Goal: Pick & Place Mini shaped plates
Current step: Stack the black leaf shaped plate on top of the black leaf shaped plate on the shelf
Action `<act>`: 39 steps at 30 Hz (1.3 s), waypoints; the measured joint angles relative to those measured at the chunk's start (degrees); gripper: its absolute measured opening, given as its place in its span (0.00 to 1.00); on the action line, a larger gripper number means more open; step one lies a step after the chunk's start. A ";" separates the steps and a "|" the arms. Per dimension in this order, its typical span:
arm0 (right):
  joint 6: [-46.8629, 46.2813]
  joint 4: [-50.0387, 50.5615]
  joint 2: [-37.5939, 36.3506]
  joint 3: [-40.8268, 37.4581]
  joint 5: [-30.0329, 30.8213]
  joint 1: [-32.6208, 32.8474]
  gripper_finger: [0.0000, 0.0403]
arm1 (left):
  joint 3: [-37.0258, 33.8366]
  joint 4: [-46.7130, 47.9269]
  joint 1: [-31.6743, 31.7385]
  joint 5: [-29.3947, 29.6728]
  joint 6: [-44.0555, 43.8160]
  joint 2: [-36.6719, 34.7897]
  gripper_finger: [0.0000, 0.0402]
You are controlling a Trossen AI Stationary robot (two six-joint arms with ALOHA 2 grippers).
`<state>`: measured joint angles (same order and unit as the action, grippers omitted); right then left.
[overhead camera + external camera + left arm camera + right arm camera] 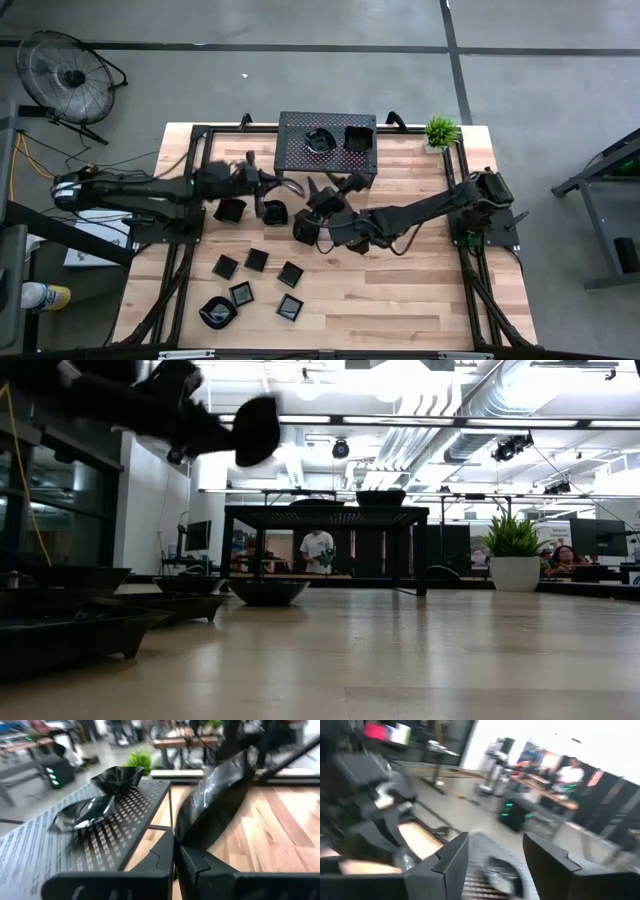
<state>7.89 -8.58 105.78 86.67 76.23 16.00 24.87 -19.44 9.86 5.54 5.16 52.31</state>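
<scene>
Black glossy plate [215, 805] is sitting pinched in my left tool [175, 852], raised beside the perforated rack [328, 148] carrying two plates. My right tool [495, 855] is hanging with fingers spread, empty, mid-desk [400, 300].

no readable text, label or number anywhere in view

twelve mini plates [257, 260], one rack [295, 150], one plant [440, 131]
</scene>
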 joint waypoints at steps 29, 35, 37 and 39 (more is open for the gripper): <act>-7.28 13.53 -2.57 -0.22 13.73 9.21 0.45 | 60.19 65.59 31.64 -28.63 21.14 36.54 0.00; -7.91 14.75 -2.57 -0.22 13.72 9.15 0.45 | 73.51 73.39 31.36 -28.75 23.34 45.86 0.00; -7.92 14.87 -2.57 -0.22 13.64 9.15 0.45 | 77.09 75.35 31.36 -28.76 23.34 48.03 0.00; -7.93 15.11 -2.57 -0.22 13.64 9.15 0.44 | 79.66 76.75 31.38 -28.59 23.55 49.85 0.00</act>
<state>-0.03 6.53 103.22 86.46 89.86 25.15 104.53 57.31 41.23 -23.05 28.71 102.17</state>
